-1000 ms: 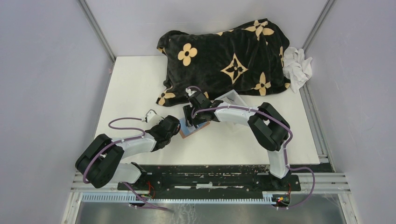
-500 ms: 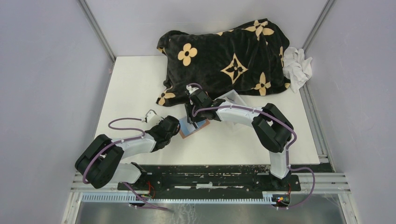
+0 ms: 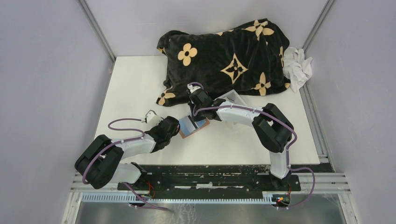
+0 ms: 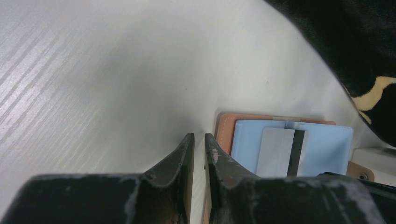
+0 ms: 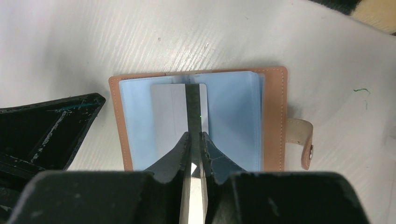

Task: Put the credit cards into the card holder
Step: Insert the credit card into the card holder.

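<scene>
The card holder (image 3: 185, 132) lies open on the white table, tan leather (image 5: 273, 116) with pale blue sleeves. A grey-silver credit card (image 5: 168, 112) with a black stripe lies flat on its blue sleeve (image 4: 275, 149), also visible from above (image 3: 192, 123). My right gripper (image 5: 195, 134) hovers over the card's near end, jaws nearly together, nothing pinched that I can see; from above it (image 3: 193, 113) sits over the holder. My left gripper (image 4: 199, 137) is shut to a thin slit at the holder's left edge (image 4: 224, 128), one finger over the tan rim (image 3: 178, 129).
A black blanket with tan flowers (image 3: 224, 56) is heaped along the back, its edge near the holder (image 4: 355, 46). A white cloth (image 3: 296, 65) lies at the back right. A clear plastic tray (image 3: 232, 98) sits partly behind the right arm.
My right gripper closed its jaws and rose a little, still over the holder. The left arm stayed put.
</scene>
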`<move>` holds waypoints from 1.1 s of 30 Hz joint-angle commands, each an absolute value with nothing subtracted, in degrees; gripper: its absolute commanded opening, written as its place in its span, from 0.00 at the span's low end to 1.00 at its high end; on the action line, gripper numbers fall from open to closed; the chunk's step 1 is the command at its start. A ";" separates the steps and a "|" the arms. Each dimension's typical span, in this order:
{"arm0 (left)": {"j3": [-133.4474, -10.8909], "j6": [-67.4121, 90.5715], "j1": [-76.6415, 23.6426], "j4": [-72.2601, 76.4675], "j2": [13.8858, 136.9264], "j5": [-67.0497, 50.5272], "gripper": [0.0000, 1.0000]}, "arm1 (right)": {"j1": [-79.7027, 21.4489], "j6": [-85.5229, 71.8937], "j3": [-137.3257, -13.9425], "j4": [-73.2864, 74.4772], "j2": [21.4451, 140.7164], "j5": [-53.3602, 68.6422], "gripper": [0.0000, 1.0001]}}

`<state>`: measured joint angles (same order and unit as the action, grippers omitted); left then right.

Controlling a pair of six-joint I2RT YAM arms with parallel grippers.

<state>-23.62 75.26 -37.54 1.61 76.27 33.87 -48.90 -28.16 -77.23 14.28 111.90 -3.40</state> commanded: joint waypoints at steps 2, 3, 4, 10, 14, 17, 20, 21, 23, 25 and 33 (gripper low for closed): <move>-21.60 77.26 -38.16 -2.91 76.99 30.94 0.21 | -48.28 -27.71 -77.91 12.85 111.09 -6.20 0.13; -21.55 77.24 -38.27 -2.90 77.05 30.87 0.21 | -48.13 -27.75 -77.88 12.97 111.29 -6.33 0.12; -21.55 77.31 -38.29 -2.86 77.08 30.82 0.21 | -48.04 -27.69 -77.83 13.00 111.54 -6.53 0.11; -21.64 77.59 -38.91 -2.64 77.43 30.56 0.20 | -47.38 -27.99 -77.78 12.97 113.12 -6.05 0.08; -21.71 77.69 -39.17 -2.58 77.59 30.54 0.20 | -47.18 -28.28 -77.68 12.85 113.84 -5.19 0.07; -21.93 77.78 -39.33 -2.64 77.61 30.57 0.20 | -47.11 -28.70 -77.45 12.43 114.20 -4.28 0.06; -22.10 77.83 -39.47 -2.58 77.76 30.45 0.20 | -47.11 -29.28 -77.21 11.87 114.64 -3.02 0.06; -22.22 77.72 -39.54 -2.59 77.86 30.45 0.20 | -47.11 -29.49 -77.03 11.65 114.81 -2.62 0.06; -22.27 77.84 -39.62 -2.64 78.08 30.45 0.20 | -47.12 -29.98 -76.83 11.31 115.15 -1.65 0.06; -22.39 77.87 -39.77 -2.64 78.21 30.37 0.20 | -47.15 -30.44 -76.49 10.85 115.45 -0.90 0.06; -22.98 77.86 -40.06 -2.53 79.06 30.36 0.20 | -47.73 -31.61 -75.76 9.47 115.56 1.30 0.06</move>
<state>-23.49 75.68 -39.40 2.57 76.73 33.28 -47.24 -30.44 -75.88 12.25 115.26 -0.38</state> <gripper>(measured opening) 0.201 0.060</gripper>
